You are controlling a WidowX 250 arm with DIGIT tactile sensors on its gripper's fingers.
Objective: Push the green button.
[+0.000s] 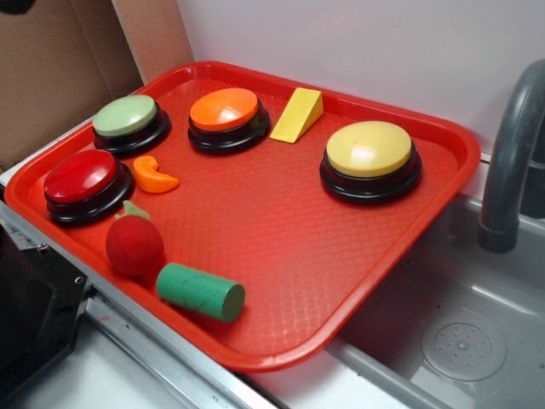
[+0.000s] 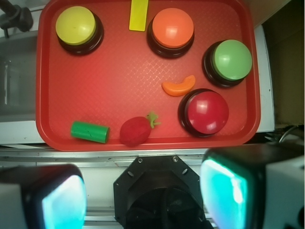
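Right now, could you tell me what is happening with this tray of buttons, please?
Nothing is being handled yet. The gripper is open, high above the near edge of the red tray, holding nothing. Its target, the green button, sits untouched at the tray's far left corner in the exterior view, beside the orange button and behind the red button. The press has not been made.

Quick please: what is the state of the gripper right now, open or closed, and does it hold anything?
Gripper: open, holding nothing; in the wrist view it sits high above the tray, not touching the green button.
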